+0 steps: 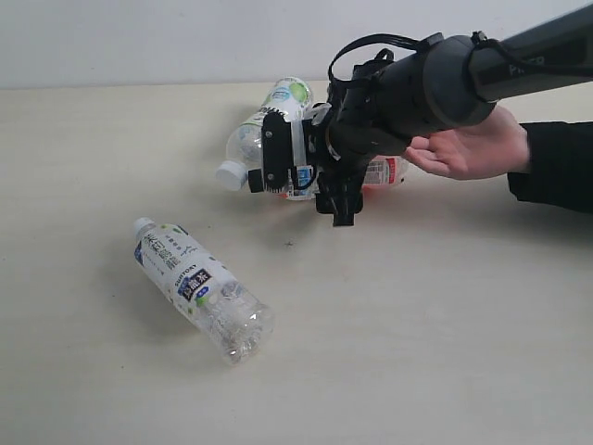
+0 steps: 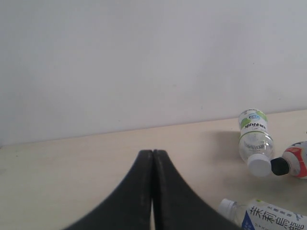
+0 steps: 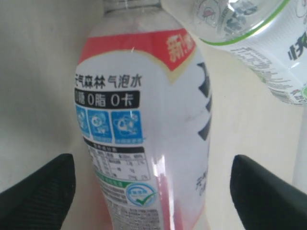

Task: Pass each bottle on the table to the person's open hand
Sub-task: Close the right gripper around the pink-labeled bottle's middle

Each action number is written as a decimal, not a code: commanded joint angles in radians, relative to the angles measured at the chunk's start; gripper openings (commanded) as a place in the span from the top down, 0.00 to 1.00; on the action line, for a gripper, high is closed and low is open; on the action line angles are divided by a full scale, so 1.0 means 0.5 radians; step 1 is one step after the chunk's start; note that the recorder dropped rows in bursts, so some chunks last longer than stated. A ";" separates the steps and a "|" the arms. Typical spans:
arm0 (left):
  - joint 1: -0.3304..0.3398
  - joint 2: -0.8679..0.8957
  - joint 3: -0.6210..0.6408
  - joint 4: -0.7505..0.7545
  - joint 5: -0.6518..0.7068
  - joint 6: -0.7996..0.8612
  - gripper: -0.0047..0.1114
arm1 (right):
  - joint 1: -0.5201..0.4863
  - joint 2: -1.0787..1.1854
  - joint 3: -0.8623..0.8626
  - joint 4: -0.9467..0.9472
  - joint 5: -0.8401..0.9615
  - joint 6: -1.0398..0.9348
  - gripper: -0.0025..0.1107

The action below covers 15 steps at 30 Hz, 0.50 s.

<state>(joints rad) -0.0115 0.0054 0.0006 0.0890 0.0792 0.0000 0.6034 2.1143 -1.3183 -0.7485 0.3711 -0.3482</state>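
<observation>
The right gripper (image 1: 306,176) stands wide open and grips nothing: in the right wrist view its two black fingers (image 3: 38,191) sit at the lower left and lower right corners, and the red-label bottle (image 3: 144,124) lies between them, filling the middle of the frame, with a strip of bare table (image 3: 29,72) showing on each side, so neither finger touches it. In the exterior view this gripper hangs just above centre, reaching in from the upper right, low over the same bottle, whose black cap (image 1: 255,181) pokes out to the left of the gripper and whose red-and-white body (image 1: 384,171) shows to its right. The green-label bottle (image 1: 273,116) lies on its side just beside it, up and to the left, white cap toward the black one; in the right wrist view it crosses the upper right corner (image 3: 249,28). A third bottle (image 1: 199,287) with a white cap lies well apart in the lower left. The open hand (image 1: 473,148), with a black sleeve (image 1: 556,162), waits at the right edge, near the gripper and partly behind the arm. The left gripper (image 2: 152,187) is shut tight at the bottom centre of its own view, holding nothing, with all three bottles off toward the lower right of that frame
</observation>
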 commanded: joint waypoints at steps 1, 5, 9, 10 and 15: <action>0.004 -0.011 -0.001 0.001 -0.008 0.000 0.96 | -0.035 0.010 -0.013 -0.028 -0.020 0.057 0.25; 0.004 -0.011 -0.001 0.001 -0.008 0.000 0.96 | -0.041 0.010 -0.013 -0.028 -0.024 0.069 0.27; 0.004 -0.011 -0.001 0.001 -0.008 0.000 0.96 | -0.041 0.015 -0.013 -0.028 -0.020 0.069 0.27; 0.004 -0.011 -0.001 0.001 -0.008 0.000 0.96 | -0.041 0.024 -0.013 -0.028 -0.020 0.069 0.27; 0.004 -0.011 -0.001 0.001 -0.008 0.000 0.96 | -0.041 0.033 -0.013 -0.028 -0.020 0.069 0.28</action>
<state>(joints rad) -0.0115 0.0054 0.0006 0.0890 0.0792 0.0000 0.5876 2.1269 -1.3183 -0.7570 0.3711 -0.3190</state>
